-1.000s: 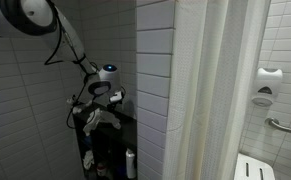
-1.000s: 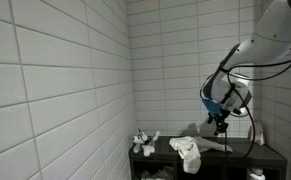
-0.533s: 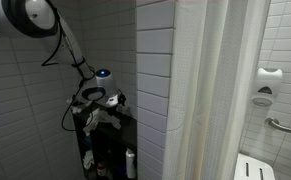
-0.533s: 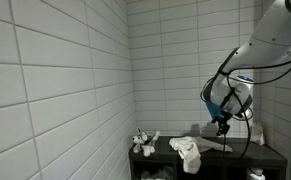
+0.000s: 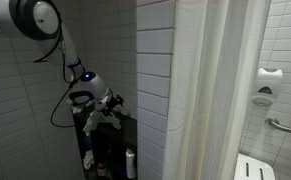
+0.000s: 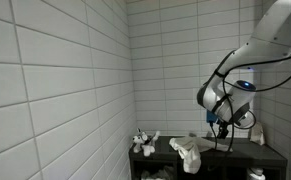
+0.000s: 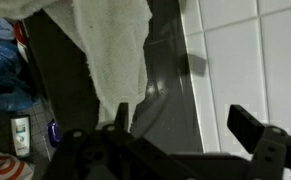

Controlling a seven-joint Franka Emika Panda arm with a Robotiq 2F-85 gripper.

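Pincer [image 7: 185, 132] wide open and empty, its two dark fingers spread across the bottom of the wrist view with nothing between them; it hangs over a dark glossy surface [image 7: 170, 100] that runs along a white tiled wall [image 7: 255, 60]; a crumpled white towel [image 7: 110, 40] lies on that surface, ahead of the pincer and off to the view's left, untouched; the towel's long axis runs from the top of that view down toward the finger at the view's left, its frayed lower edge ending just short of that fingertip; the open gap itself faces bare surface beside the cloth, not the cloth; in an exterior view the pincer [image 6: 223, 126] hovers above the surface, while the towel [image 6: 188, 152] sits lower and to one side, toward the tiled corner, and seems to droop over the front edge; a small white object [image 6: 142, 142] stands farther along, well apart from the pincer; a small bottle [image 7: 20, 130] shows below the surface at the wrist view's left.
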